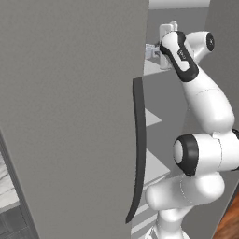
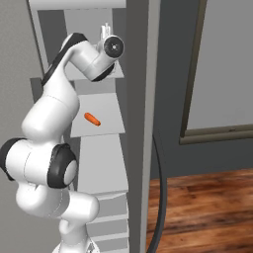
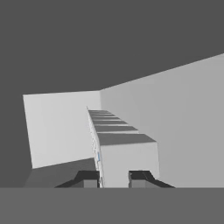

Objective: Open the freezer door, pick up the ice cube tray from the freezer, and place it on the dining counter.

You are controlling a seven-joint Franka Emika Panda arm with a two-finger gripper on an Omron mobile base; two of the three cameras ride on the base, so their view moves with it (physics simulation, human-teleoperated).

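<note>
The freezer door (image 1: pixel 70 116) stands swung open on the left, its long dark curved handle (image 1: pixel 138 149) facing me. My arm reaches up to the top shelf of the freezer. The gripper (image 3: pixel 113 177) is shut on the ice cube tray (image 3: pixel 122 146), which runs away from the fingertips as a long pale bar seen edge-on, with a trace of light blue along its side. From the left base view the gripper (image 1: pixel 155 49) sits at the upper shelf with a small pale end of the tray (image 1: pixel 149 51) beside it. I cannot tell whether the dining counter is in view.
White freezer shelves (image 2: pixel 99 123) step down below the hand; a small orange item (image 2: pixel 92 119) lies on the middle one. A second grey door edge (image 2: pixel 143 123) with a dark handle stands right of the arm. Wood floor (image 2: pixel 207 207) lies right. A veined pale surface (image 1: pixel 4 184) shows lower left.
</note>
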